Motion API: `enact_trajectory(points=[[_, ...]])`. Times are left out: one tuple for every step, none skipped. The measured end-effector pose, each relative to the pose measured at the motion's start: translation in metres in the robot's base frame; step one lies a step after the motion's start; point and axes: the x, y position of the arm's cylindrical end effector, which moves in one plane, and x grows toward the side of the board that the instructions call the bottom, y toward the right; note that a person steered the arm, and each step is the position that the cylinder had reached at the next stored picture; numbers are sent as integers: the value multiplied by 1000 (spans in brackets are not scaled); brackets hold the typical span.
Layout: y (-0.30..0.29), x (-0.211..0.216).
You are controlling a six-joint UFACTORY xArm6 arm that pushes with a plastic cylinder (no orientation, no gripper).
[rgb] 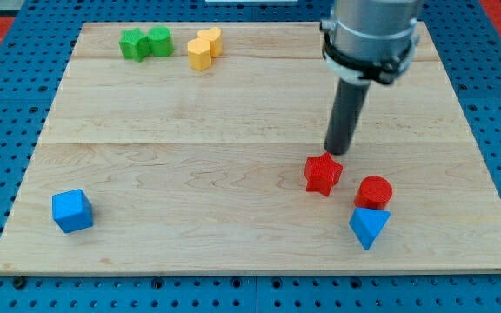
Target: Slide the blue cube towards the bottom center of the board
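Observation:
The blue cube point(72, 210) sits near the bottom left corner of the wooden board point(190, 130). My tip point(337, 152) is far to its right, just above the red star block point(323, 173) and close to touching its top edge. The rod hangs from the arm's grey end at the view's top right.
A red cylinder point(374, 191) and a blue triangular block point(369, 226) lie at the bottom right, next to the red star. Two green blocks point(144, 43) and two yellow blocks point(204, 47) lie along the board's top edge at the left. Blue pegboard surrounds the board.

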Motion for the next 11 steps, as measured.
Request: enact_trajectory(points=[[-36,18],[-17,56],[-21,54],[-131,43],[-255,35],[-365,53],[-398,80],[-341,96],[-273,105],[-308,114],[-306,134]])
